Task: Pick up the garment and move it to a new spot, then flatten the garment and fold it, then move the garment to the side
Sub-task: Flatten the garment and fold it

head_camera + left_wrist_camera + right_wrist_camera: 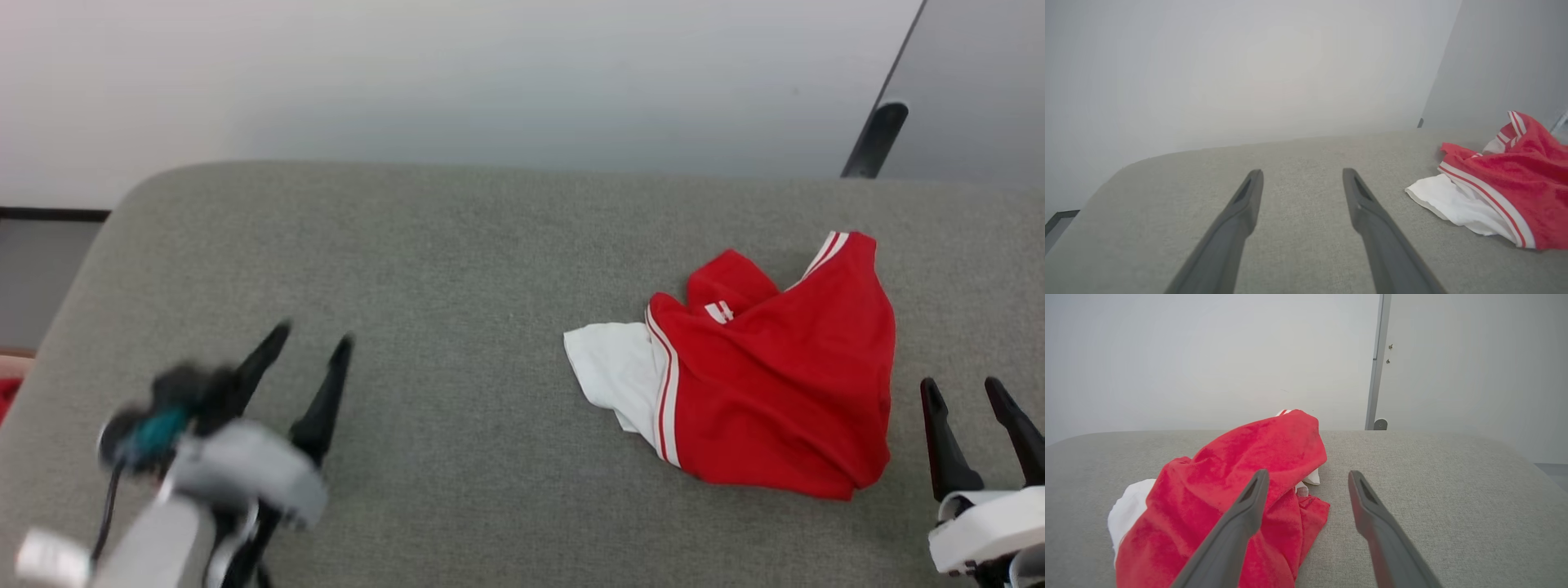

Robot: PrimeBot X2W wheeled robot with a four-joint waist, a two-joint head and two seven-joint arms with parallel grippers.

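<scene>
One crumpled garment (775, 392) is lying on the tabletop (449, 269); the left gripper (314, 333) and right gripper (959, 384) are hovering, jaws wide.

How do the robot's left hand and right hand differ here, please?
The left hand hovers over the grey surface, away from the garment; the right hand sits just beside it. The left hand looks blurred and tilted; the right hand sharp. Both are open and empty.
</scene>
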